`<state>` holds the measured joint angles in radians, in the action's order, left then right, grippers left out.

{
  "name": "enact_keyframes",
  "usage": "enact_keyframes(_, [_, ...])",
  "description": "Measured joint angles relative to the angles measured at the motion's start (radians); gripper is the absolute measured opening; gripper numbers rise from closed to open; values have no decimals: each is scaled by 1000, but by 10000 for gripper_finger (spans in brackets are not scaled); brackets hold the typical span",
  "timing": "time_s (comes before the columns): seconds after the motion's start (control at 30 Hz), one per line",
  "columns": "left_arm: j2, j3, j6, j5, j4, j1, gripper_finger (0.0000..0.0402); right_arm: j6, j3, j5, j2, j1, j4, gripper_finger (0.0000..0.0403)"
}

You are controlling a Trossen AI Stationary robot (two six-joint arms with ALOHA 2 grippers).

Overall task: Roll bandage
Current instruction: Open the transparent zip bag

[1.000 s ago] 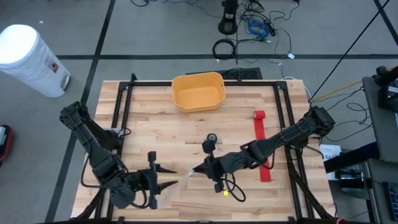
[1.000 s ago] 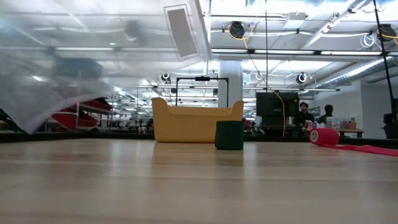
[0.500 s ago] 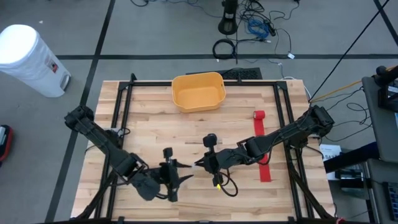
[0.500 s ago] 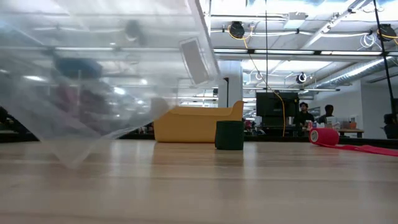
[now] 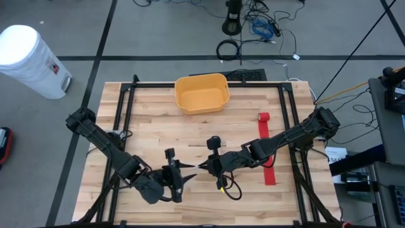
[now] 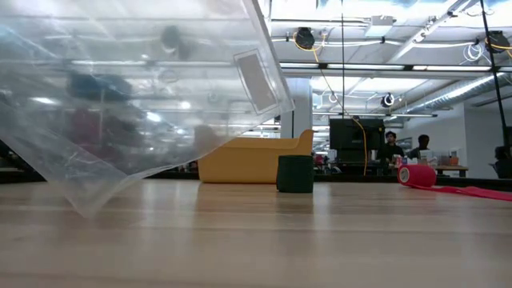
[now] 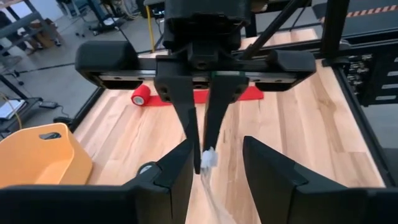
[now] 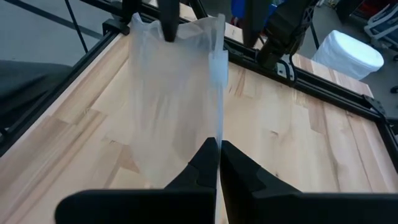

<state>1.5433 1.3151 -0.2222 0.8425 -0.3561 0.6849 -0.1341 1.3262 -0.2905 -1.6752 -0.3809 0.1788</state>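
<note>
A red bandage (image 5: 264, 136) lies on the table's right side, its roll (image 6: 414, 175) at the far end and its strip run out toward the near edge. No gripper touches it. At the table's near middle my right gripper (image 8: 219, 144) is shut on a clear plastic bag (image 8: 174, 99). The bag hangs down, and its lower corner (image 6: 88, 210) rests on the wood. My left gripper (image 7: 217, 149) faces the right one, open, with its fingers on either side of the bag's upper edge. Whether they touch the bag does not show. My right gripper pinches the bag's upper edge (image 7: 209, 158) between its two shut fingers. The fingers slant down from the table's right toward my left gripper. The bag hangs slack below them, with its lower corner on the table.
A yellow bin (image 5: 201, 93) stands at the far middle. A small black roll (image 5: 216, 140) stands upright at the table's centre, just behind the grippers. A black frame (image 5: 288, 114) runs along the table's edges. A white bucket (image 5: 31, 60) stands on the floor at the far left.
My left gripper has moved toward the table's right and slightly down, up to my right gripper. The bag has swung down and spread out, and its lower corner has come to rest on the table.
</note>
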Motion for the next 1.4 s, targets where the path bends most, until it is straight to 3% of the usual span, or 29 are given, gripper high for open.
enact_keyframes(0.17, [0, 0, 0, 0, -2, 0, 111, 1, 0, 0, 0, 0, 0, 0])
enact_keyframes(0.5, [0, 0, 3, 4, -30, -2, 8, 3, 0, 0, 0, 0, 0, 0])
enact_keyframes(0.93, [0, 0, 28, 22, -39, -5, 2, -5, 0, 0, 1, -5, 22, 7])
enact_keyframes(1.4, [0, 0, 55, -25, -39, -5, 1, 42, 0, 0, 65, -56, -73, 127])
